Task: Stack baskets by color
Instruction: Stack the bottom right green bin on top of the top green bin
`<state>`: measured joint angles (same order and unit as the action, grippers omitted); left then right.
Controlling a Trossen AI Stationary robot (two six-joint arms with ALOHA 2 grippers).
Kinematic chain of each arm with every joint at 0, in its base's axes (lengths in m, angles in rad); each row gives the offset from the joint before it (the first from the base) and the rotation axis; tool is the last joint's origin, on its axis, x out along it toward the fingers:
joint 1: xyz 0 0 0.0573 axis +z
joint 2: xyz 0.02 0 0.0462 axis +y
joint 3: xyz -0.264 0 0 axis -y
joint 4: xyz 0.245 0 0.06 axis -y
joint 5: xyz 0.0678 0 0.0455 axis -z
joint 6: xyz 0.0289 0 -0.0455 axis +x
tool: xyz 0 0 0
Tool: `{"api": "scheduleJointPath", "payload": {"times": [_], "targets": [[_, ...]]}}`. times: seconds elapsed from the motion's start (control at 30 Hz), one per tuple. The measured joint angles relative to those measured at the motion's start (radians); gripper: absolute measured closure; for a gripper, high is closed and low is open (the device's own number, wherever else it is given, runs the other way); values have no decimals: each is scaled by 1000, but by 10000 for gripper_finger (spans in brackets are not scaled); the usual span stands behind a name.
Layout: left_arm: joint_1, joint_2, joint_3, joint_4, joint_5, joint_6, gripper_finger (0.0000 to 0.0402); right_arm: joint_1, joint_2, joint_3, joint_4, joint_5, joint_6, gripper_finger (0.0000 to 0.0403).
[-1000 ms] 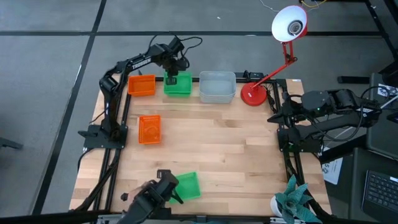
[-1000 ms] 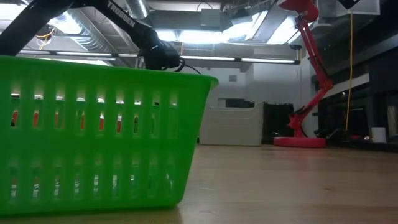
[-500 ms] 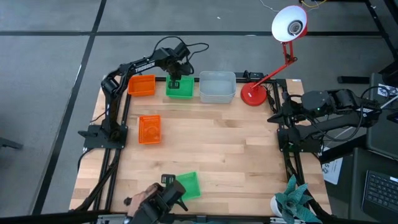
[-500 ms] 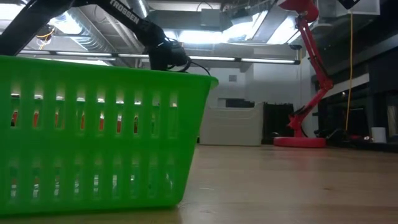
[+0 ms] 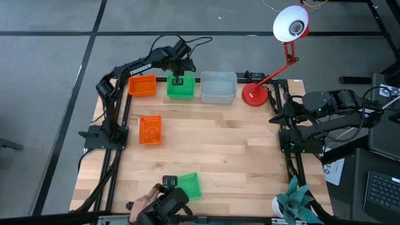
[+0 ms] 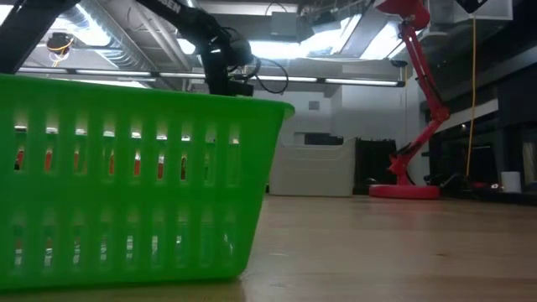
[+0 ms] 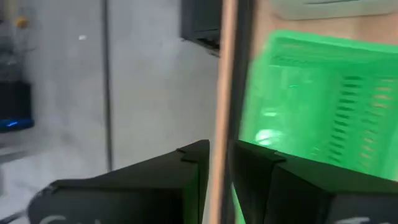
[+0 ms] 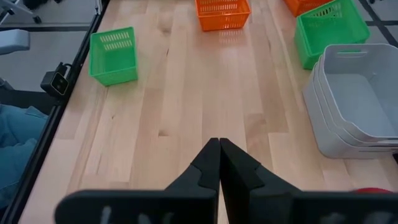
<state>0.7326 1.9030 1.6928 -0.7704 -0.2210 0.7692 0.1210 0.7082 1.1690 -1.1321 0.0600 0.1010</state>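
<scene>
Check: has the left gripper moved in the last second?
Yes. In the high view the left gripper has drawn back from over the middle of the green basket toward its far rim, nearer the table's back edge.

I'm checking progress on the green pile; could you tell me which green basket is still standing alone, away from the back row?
The green basket at the table's near edge, well apart from the green one in the back row between the orange and grey-white baskets.

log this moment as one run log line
left gripper: open, above green stack at far edge | right gripper: shut, parked at right | loose: orange basket, green basket
</scene>
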Motion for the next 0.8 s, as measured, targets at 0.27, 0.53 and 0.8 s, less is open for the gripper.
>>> {"api": "scheduleJointPath", "payload": {"times": [0.27, 0.53, 0.8], "targets": [[-34, 106, -46, 163, -162, -1, 348, 0, 0, 0, -20, 0, 2, 396], [-49, 142, -47, 173, -164, -1, 348, 0, 0, 0, -23, -1, -1, 396], [-35, 166, -47, 187, -151, -21, 348, 0, 0, 0, -23, 0, -1, 396]]}}
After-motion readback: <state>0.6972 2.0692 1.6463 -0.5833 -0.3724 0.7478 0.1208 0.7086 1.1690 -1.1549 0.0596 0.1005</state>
